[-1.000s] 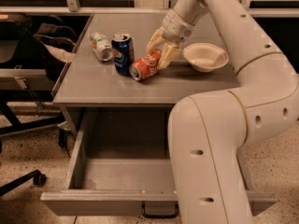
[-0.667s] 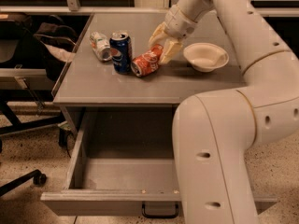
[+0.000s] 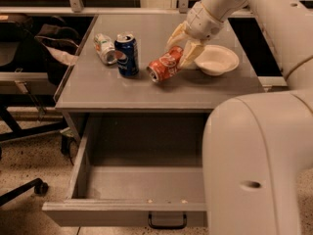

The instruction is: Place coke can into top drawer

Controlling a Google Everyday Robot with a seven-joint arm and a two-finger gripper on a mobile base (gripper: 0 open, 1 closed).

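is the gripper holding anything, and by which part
Yes: the gripper, above the cabinet top by the white bowl, is shut on the coke can, fingers on its sides near the base end; its silver top points down-left.

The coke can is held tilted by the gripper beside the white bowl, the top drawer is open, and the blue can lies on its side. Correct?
One error: in the camera view the blue can stands upright. The rest holds: the gripper holds the coke can tilted beside the white bowl, and the top drawer is open.
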